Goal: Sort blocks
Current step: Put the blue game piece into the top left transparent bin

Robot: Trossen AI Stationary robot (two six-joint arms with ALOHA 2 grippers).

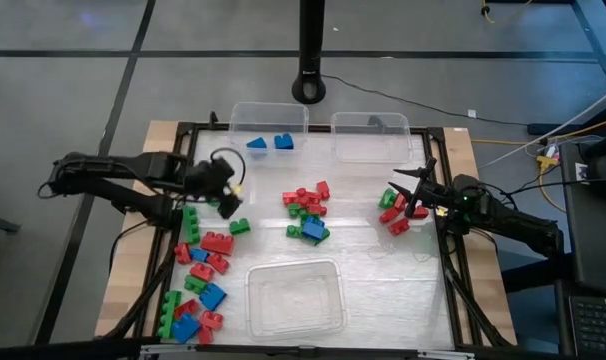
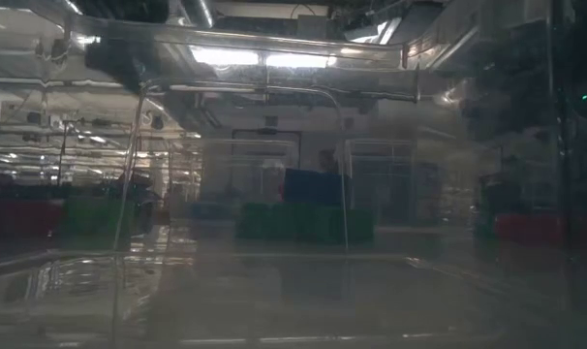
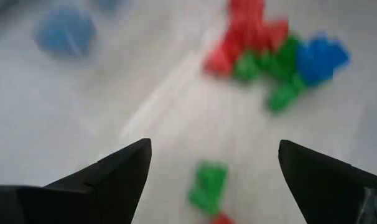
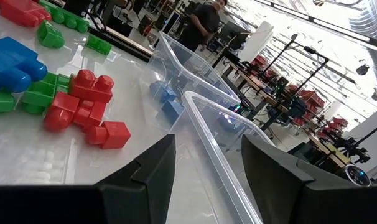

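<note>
The blocks lie in loose heaps on the white table: a red, green and blue pile near its middle, a long scatter down its left edge toward the near left corner, and a small red-and-green cluster at its right edge. Two blue bricks already sit in the clear bin at the far edge; the bin beside it and the large near-edge bin look empty.

The left gripper hovers near the left edge with its fingers spread wide and nothing between them. In its wrist view a single green brick lies just below, apart from the others. The right gripper hangs over the right-edge cluster, jaws partly apart; its wrist view shows only bare air between them, so it holds nothing.

These bricks are probably light, rigid moulded plastic with smooth, rather slippery sides. They should not crush, but a pinch off-centre may make one skid or spin on the glossy top. The flat opposite side walls look the best place to close on, rather than the studded face. A brick lying alone, like the green one, should be easier to take than any in a heap, where neighbours could jam the fingers.
</note>
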